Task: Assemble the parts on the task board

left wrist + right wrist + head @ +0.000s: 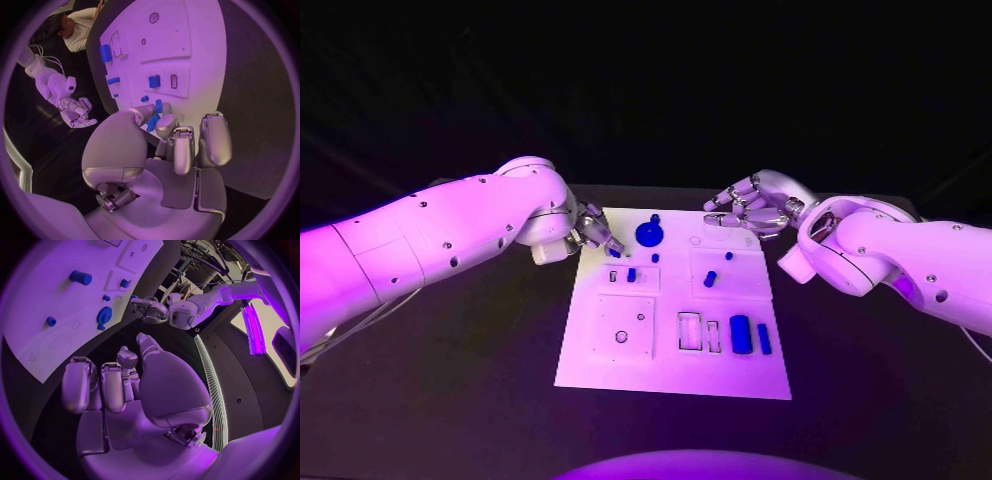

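Nearest you, two blue cylindrical pegs (750, 335) are lying loose on the white rectangular task board (672, 370), so most assembly is remaining, while your left hand (593, 232) is pinching a small blue part (154, 121) at its far-left corner and your right hand (750, 208) is hovering empty, fingers apart.

Violet light washes my table, glare bleaching the task board (672, 340); dark beyond 12 o'clock, wrist edges bending.
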Robot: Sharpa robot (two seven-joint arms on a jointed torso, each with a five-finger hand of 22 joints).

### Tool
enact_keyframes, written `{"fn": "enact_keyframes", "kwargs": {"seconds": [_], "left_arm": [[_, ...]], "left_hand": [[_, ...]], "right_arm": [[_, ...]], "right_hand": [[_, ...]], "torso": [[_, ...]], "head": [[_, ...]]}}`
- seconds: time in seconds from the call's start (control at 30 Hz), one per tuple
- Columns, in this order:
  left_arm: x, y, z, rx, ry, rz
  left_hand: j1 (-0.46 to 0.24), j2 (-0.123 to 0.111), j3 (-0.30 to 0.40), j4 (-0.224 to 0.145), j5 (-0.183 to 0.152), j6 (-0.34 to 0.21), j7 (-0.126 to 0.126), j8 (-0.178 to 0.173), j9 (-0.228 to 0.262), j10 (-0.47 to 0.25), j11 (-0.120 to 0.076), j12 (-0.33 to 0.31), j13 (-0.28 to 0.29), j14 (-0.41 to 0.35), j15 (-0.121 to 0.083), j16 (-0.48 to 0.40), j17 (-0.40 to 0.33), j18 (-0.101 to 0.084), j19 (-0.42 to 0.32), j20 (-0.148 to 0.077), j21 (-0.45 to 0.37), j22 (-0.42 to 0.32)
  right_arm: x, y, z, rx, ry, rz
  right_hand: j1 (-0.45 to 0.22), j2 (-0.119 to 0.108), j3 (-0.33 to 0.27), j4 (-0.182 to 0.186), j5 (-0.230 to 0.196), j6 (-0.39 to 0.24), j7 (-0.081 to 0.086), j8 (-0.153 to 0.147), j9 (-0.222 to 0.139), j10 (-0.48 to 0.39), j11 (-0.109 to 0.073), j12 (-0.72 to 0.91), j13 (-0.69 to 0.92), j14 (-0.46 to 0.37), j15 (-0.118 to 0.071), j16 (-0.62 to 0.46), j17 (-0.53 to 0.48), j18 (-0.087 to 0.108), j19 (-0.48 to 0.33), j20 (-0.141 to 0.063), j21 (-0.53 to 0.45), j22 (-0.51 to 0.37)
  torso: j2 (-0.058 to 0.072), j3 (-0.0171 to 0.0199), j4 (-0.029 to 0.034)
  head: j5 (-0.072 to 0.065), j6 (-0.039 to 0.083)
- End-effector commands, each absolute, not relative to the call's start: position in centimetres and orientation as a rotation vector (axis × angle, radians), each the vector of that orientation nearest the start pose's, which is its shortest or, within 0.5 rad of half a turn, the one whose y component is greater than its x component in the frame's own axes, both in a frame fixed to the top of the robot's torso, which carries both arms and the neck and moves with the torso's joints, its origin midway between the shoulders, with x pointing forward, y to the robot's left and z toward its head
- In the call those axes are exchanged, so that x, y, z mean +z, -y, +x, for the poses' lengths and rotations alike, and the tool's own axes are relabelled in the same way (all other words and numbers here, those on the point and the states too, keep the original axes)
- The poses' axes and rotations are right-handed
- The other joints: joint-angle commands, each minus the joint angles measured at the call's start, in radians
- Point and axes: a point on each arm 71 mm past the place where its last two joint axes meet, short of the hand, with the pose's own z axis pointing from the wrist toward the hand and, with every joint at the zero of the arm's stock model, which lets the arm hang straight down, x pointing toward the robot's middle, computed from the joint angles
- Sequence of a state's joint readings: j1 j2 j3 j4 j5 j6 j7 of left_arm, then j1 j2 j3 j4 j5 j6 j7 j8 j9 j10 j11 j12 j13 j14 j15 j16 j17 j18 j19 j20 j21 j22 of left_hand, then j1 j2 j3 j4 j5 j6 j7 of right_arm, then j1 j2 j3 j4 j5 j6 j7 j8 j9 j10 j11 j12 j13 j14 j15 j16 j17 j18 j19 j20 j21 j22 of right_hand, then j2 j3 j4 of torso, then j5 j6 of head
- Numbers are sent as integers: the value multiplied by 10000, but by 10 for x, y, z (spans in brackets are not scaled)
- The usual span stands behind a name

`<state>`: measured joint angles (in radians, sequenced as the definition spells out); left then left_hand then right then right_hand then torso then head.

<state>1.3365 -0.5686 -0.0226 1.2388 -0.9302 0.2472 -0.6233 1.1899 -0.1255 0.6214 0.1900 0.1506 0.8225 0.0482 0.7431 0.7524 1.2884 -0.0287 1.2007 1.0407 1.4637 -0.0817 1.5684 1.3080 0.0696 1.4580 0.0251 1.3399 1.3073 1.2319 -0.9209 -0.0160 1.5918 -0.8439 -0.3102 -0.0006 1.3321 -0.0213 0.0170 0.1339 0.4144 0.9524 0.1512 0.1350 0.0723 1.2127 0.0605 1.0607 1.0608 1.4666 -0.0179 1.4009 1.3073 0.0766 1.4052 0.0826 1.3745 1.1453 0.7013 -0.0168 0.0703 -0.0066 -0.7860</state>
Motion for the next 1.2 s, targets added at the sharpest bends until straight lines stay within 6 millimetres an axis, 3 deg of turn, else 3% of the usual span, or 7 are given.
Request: {"fn": "enact_keyframes", "kwargs": {"seconds": [0.03, 0.4, 1.2], "left_arm": [[-176, -158, 540, -3782, -23161, -2122], [-192, -157, 532, -3576, -23337, -1409], [-206, -159, 524, -3241, -24177, -999]], "left_hand": [[-18, -62, 1370, -1334, 12, 31, -69, 57, 15, 76, -19, 24, -12, 1071, -54, 24, 2628, -89, 54, -15, 28, 875], [57, -282, 1389, -1507, -24, 59, -72, 37, -8, 133, -22, 55, 17, 1071, -49, 24, 2628, -91, 54, -14, 24, 888], [59, -294, 1385, -1516, -27, 75, -71, 35, -13, 151, -21, 70, 35, 1071, -48, 24, 2628, -91, 53, -14, 21, 889]], "right_arm": [[-161, 220, 481, 10125, -17356, 3782], [-162, 220, 481, 10134, -17364, 3811], [-164, 221, 480, 10125, -17375, 3827]], "right_hand": [[45, 28, 48, 12, 46, -35, -39, 68, -8, -44, -28, -21, -16, 507, -39, -36, 7, 62, -75, -17, -67, -16], [36, 33, 49, 21, 49, -36, -39, 69, -8, -35, -27, -8, -6, 506, -38, -40, 2, 63, -78, -16, -72, -24], [38, 34, 54, 23, 55, -38, -40, 70, -9, -63, -29, -44, -44, 453, -38, -211, -251, 99, -154, -16, -162, -210]], "torso": [[-4, -11, 20], [9, -17, -2], [12, -11, -3]], "head": [[9, -14], [53, -29], [53, -98]]}}
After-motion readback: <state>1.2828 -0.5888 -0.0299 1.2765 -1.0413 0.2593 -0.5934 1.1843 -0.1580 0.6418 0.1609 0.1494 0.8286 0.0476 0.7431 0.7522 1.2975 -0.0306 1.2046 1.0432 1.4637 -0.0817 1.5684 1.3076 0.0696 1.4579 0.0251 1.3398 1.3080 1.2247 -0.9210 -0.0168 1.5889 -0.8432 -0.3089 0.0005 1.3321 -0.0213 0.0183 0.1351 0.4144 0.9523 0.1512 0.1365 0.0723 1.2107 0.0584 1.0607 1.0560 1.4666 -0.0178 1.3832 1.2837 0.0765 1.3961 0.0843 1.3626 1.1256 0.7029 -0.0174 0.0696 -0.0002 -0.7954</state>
